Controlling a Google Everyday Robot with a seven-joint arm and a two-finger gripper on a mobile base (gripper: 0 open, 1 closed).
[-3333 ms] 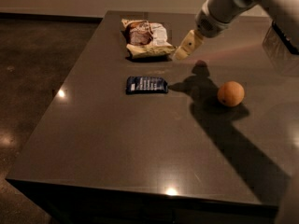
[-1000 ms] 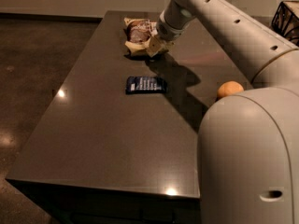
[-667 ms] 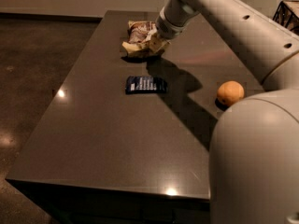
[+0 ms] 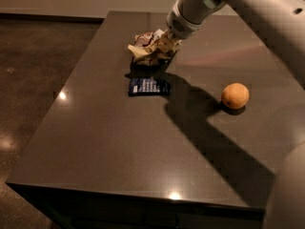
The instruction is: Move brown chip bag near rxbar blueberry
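The brown chip bag [image 4: 147, 48] is crumpled, tan-yellow with a brown and white middle, and rests on the dark table [image 4: 119, 147]. My gripper [image 4: 164, 44] is shut on the bag's right side, coming in from the upper right. The rxbar blueberry [image 4: 149, 86], a small flat navy bar with pale lettering, lies on the table directly in front of the bag, a short gap away. The bag's shadow falls between them.
A round orange fruit [image 4: 235, 95] sits on the table to the right of the bar. My arm [image 4: 248, 8] crosses the upper right and its body fills the lower right corner. The table's left and front edges drop to a dark floor.
The gripper moved forward toward the blue bar and closed on the chip bag. The bar and the orange have not moved.
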